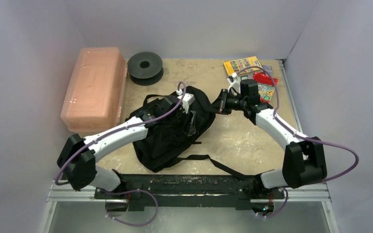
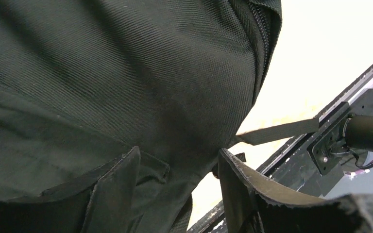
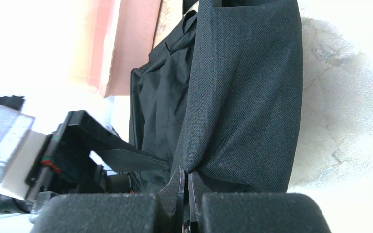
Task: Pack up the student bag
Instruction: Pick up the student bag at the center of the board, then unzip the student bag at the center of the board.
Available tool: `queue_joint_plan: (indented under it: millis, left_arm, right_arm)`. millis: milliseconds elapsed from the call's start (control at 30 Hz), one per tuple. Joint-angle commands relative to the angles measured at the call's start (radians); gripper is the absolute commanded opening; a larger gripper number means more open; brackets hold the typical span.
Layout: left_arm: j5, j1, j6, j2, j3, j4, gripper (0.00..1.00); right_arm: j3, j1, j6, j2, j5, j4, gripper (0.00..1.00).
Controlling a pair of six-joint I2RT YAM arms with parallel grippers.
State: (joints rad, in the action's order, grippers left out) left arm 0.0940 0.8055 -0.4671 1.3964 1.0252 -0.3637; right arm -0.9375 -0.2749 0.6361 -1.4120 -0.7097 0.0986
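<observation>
The student bag (image 1: 167,136), a soft black backpack, lies in the middle of the table with a long webbing strap (image 1: 213,163) trailing toward the front rail. My left gripper (image 1: 190,119) is over the bag's upper part. In the left wrist view it (image 2: 175,194) is open, its fingers (image 2: 114,194) spread with the bag's fabric (image 2: 141,82) close against them. My right gripper (image 1: 222,104) is at the bag's far right edge. In the right wrist view it (image 3: 184,177) is shut on a fold of the bag's fabric (image 3: 245,97).
A pink translucent plastic box (image 1: 97,87) stands at the back left, with a black round spool (image 1: 145,65) beside it. A yellow booklet (image 1: 243,65) and a red item (image 1: 264,80) lie at the back right, behind the right wrist. The black base rail (image 1: 184,184) runs along the near edge.
</observation>
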Motion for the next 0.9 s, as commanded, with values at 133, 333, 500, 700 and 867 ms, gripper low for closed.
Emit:
queue_joint_plan:
  millis: [133, 333, 500, 700, 867]
  left_arm:
    - [0.093, 0.034, -0.023, 0.087, 0.116, 0.062, 0.66]
    - [0.095, 0.036, -0.040, 0.123, 0.154, 0.057, 0.68]
    - [0.002, 0.036, -0.011, 0.123, 0.189, -0.005, 0.22]
    - [0.022, 0.034, -0.007, 0.079, 0.153, 0.068, 0.00]
    - [0.122, 0.007, -0.058, -0.010, 0.062, 0.241, 0.00]
  right_arm:
    - [0.000, -0.003, 0.007, 0.074, -0.064, -0.046, 0.00]
    - [0.020, -0.007, 0.004, 0.094, -0.077, -0.052, 0.00]
    - [0.017, -0.009, -0.052, 0.108, -0.052, -0.005, 0.00]
    - [-0.021, -0.039, -0.219, 0.137, 0.131, 0.176, 0.06]
    - [0.030, -0.108, -0.258, 0.250, 0.410, 0.244, 0.34]
